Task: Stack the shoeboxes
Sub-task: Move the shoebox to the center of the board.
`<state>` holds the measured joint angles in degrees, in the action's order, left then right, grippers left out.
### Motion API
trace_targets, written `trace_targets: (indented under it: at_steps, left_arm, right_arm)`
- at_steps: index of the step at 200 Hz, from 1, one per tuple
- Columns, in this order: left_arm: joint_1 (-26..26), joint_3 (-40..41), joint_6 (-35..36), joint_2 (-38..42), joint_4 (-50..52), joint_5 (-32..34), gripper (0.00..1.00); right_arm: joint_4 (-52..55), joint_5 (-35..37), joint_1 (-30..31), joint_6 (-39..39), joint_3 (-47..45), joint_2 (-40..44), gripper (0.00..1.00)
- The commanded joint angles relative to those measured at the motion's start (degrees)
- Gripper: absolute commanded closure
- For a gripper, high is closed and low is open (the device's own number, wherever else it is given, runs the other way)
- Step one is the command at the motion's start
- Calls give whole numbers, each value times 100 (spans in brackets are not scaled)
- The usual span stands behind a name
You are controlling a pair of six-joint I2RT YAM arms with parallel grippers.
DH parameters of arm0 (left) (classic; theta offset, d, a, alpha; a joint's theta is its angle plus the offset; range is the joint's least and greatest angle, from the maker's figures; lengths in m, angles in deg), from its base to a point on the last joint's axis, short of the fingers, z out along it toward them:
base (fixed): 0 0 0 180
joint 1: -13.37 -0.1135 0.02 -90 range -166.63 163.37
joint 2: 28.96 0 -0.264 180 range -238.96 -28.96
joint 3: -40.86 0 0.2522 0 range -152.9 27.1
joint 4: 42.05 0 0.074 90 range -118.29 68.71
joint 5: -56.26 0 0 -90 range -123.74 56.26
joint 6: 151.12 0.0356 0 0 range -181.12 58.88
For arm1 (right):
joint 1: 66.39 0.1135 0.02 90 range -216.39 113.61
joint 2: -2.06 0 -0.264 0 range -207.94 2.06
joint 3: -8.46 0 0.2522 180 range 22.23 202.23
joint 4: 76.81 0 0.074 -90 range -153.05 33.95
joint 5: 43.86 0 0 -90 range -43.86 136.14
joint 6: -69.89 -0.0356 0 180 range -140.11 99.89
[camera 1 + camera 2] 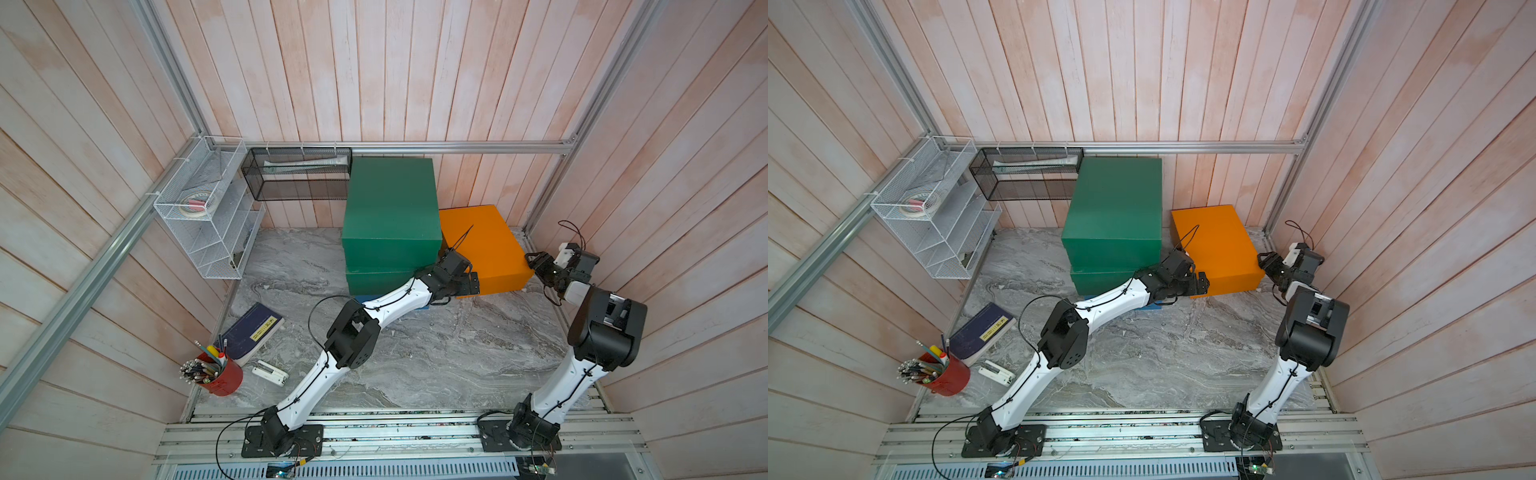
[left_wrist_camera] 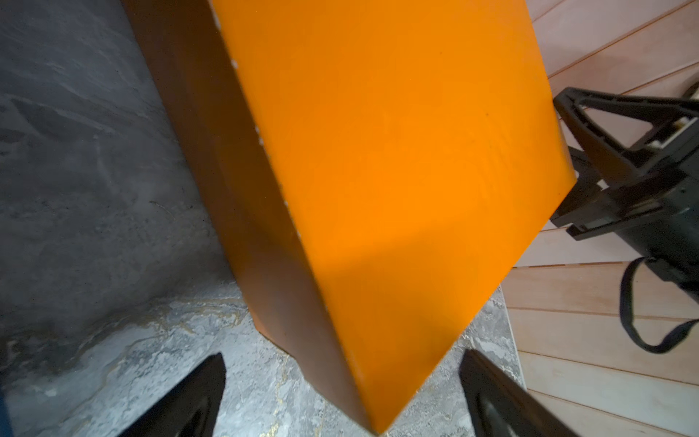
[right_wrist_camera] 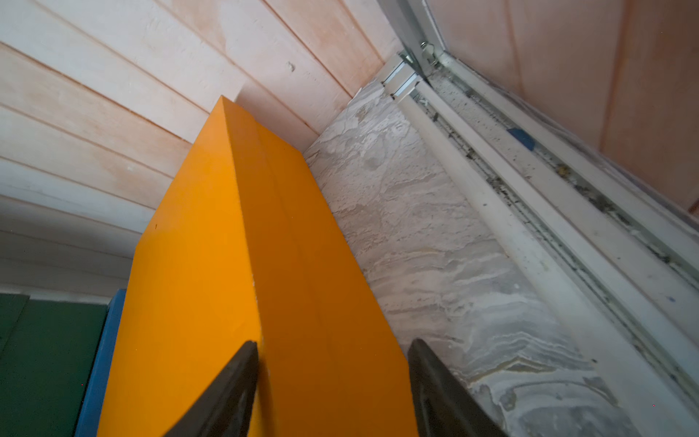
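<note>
Orange shoebox [image 1: 482, 245] sits flat on the table [image 1: 415, 353], just right of the far stack: 2 green shoeboxes [image 1: 390, 199] on the blue shoebox [image 3: 100, 363]. Looks like light, stiff cardboard with slick matte faces, way too wide for 1 jaw, so I'd squeeze it between both arms, low so the lid doesn't pop. Left gripper [image 1: 475, 284] gapes wide at its near left corner. Right gripper [image 1: 534, 262] has its jaws apart at the near right corner, clamping nothing. Both top views show the stack's height, but no view shows the blue shoebox properly.

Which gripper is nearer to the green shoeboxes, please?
Left. The left gripper is right beside the front corner of the green shoeboxes; the right gripper is across the orange shoebox from them.
</note>
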<state>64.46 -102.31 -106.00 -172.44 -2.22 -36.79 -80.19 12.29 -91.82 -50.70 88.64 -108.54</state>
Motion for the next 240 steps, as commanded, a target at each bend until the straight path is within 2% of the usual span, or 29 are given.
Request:
trace_targets:
  at_steps: [1, 50, 93, 142, 146, 163, 223, 240]
  left_arm:
    - [-52, 77, -62, 224, -90, -150, 0]
    - [-42, 269, -174, 285, -140, -292, 0]
    - [113, 767, -150, 612, -321, -232, 0]
    - [313, 1119, -196, 872, -391, -209, 0]
    - [499, 1159, -204, 893, -392, -205, 0]
    - [598, 1381, -220, 1060, -463, -155, 0]
    - [744, 2146, -301, 1691, -585, -82, 0]
    - [762, 2297, -328, 1819, -591, -73, 0]
  right_arm:
    - [-188, -387, 174, -67, -434, 168, 40]
    - [-483, -403, 231, -297, -1464, 894, 47]
    - [-102, -121, 245, -189, -2060, 1679, 48]
    - [324, -43, 238, -184, -2323, 2511, 48]
    - [368, -29, 240, -197, -2333, 2560, 48]
    - [616, 23, 247, -168, -2381, 2747, 48]
    - [1131, 129, 199, -102, -2852, 3301, 48]
    - [1409, 348, 184, -56, -2931, 3583, 48]
